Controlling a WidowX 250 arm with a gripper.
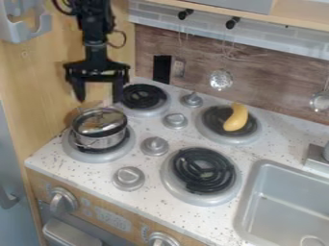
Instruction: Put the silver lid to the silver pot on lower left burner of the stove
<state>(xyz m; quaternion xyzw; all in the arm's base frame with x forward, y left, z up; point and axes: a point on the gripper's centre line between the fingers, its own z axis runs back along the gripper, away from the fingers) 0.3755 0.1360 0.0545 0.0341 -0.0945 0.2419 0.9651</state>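
The round, shiny silver lid [97, 122] is seen on the silver pot [101, 141], at the view's nine o'clock. At ten o'clock, the black claw [99, 96] is spread wide, its tips pointed down.

Arm [93, 29] down from the view's top edge, upper left, near vertical. Wrist [96, 50] straight above the gripper [99, 100], which hangs over the left side of the worktop [48, 156], toward its back corner. Two black fingers [79, 90] point down, spread wide, nothing gripped. Crossbar roughly level. Loose cable loops beside the forearm.
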